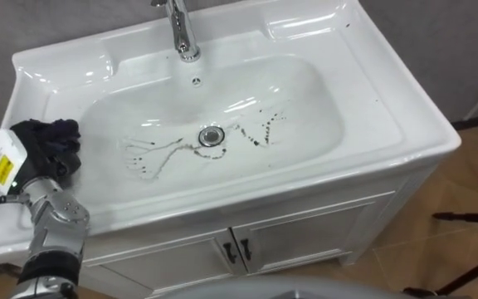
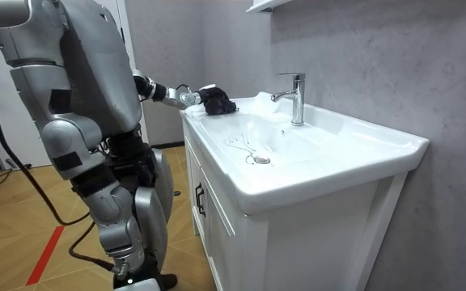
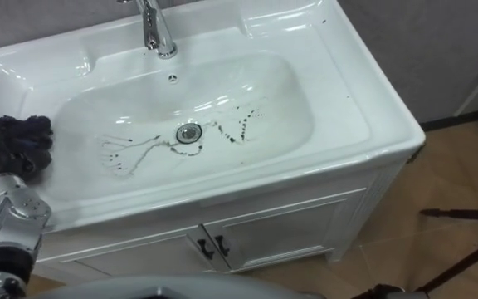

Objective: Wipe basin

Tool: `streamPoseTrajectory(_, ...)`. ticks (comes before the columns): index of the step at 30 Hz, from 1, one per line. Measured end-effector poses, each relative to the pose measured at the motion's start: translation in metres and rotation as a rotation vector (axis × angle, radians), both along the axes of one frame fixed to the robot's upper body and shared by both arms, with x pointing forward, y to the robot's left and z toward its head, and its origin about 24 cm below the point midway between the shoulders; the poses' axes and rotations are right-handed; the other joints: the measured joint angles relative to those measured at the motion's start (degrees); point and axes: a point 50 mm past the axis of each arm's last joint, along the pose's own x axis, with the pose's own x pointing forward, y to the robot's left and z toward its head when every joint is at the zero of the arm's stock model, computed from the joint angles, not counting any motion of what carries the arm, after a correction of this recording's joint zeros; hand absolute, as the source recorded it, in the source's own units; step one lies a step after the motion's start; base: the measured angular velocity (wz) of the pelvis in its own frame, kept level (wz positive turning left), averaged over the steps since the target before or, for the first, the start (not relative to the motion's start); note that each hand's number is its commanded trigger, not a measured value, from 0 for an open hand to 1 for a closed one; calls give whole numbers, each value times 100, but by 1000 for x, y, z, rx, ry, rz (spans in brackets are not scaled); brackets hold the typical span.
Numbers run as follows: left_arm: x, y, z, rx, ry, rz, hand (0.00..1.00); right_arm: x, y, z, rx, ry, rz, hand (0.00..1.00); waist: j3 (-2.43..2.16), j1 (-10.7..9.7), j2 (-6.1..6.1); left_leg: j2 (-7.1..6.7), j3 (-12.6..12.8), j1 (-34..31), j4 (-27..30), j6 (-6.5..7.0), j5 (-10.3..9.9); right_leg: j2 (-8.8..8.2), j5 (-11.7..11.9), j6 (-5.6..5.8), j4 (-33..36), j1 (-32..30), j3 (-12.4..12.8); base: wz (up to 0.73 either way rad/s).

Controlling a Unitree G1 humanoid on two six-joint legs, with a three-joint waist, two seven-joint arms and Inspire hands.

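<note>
At the left rim of the white basin (image 1: 405,124), the robot's left hand (image 1: 55,159) was closing its fingers round a black cloth (image 1: 46,130). The cloth sat bunched on the rim's flat ledge, beside the bowl rather than down in it. The bowl itself was glossy white and marked with thin dark scribbles (image 1: 257,129). They lay in two patches, one on each side of the drain (image 1: 212,135): a looping trail to the left and a zigzag to the right. The rim carried a few small dark specks near its back right corner.

Counted, there was one basin, one chrome tap (image 1: 182,31), one drain, one small overflow hole (image 1: 196,80) below the tap, and one cloth. Beneath stood a white cabinet (image 1: 305,232) with two doors and two dark handles (image 1: 237,252), which met at the middle.

The eye views cut off the top of the tap, though the room view showed it whole. Fingers and cloth were both black, so where the fingers ended and the cloth began was hard to make out. In the room view the robot stood upright at the front of the cabinet, on the room view's left, with its left arm stretched over the rim.
</note>
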Motion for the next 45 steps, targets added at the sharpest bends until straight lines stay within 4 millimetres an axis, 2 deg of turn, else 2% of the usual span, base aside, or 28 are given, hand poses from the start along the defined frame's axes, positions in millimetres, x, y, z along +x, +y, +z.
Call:
streamPoseTrajectory(6, 2, 3, 2, -38, -29, 28, 100, 7, 0, 1, 2, -15, 6, 0, 1, -4, 0, 8, -3, -26, 2, -2, 1, -15, -10, -10, -5, -5, -58, 5)
streamPoseTrajectory(8, 10, 4, 6, -75, -55, 32, 100, 10, 1, 1, 5, -27, 11, 0, 1, 0, -1, 6, -3, -79, 3, -3, 1, -17, -12, -6, -14, -35, -103, 19)
streamPoseTrajectory(12, 11, 10, 9, -150, -91, 73, 100, 18, 3, 1, 37, -62, 14, 0, 1, 13, -2, 0, -3, -110, 3, -15, 8, -17, -14, -3, -74, -39, -147, 8)
streamPoseTrajectory(17, 20, 8, 15, -250, -172, 101, 100, 26, 4, 2, 72, -103, 29, 0, 2, -9, -9, -11, -4, -286, 21, -28, 16, -46, -10, 6, -54, -147, -331, 22)
streamPoseTrajectory(20, 23, 4, 20, -268, -211, 75, 100, 29, 6, 2, 92, -142, 18, 0, 6, -2, -37, -20, -5, -298, 15, -28, 16, -55, -10, 8, -84, -129, -406, 13)
streamPoseTrajectory(22, 22, 0, 23, -285, -248, 65, 100, 30, 8, 1, 107, -177, -20, 0, 27, 22, -77, -19, -2, -307, 8, -28, 16, -59, -11, 10, -88, -124, -418, 7)
streamPoseTrajectory(25, 24, -4, 30, -312, -307, 54, 100, 31, 11, 1, 122, -203, -38, 0, 92, 70, -175, -14, 0, -331, 15, -29, 16, -53, -13, 10, -94, -137, -429, 4)
streamPoseTrajectory(27, 26, -7, 33, -318, -330, 41, 100, 31, 11, 1, 123, -205, -33, 0, 95, 111, -217, -13, 1, -383, 34, -29, 16, -51, -12, 11, -95, -178, -427, 2)
streamPoseTrajectory(30, 26, -9, 35, -318, -335, 27, 100, 31, 12, 0, 124, -209, -7, 0, 96, 110, -219, -15, 37, -408, 30, -30, 15, -54, -1, 29, -90, -217, -407, 0)
streamPoseTrajectory(33, 26, -12, 36, -341, -348, 21, 100, 28, 13, 0, 124, -200, -2, 0, 98, 91, -222, -14, 166, -422, 28, -29, 15, -66, 6, 41, -90, -225, -414, 1)
streamPoseTrajectory(37, 32, -22, 40, -374, -374, -15, 100, 28, 14, -1, 127, -199, 1, 0, 127, 77, -275, -14, 175, -468, 47, -29, 16, -73, 11, 49, -90, -243, -472, 7)
streamPoseTrajectory(45, 39, -41, 45, -390, -384, -102, 100, 31, 16, -1, 121, -226, 35, 0, 134, 80, -313, -9, 186, -477, 76, -29, 15, -71, 15, 50, -90, -240, -480, 1)
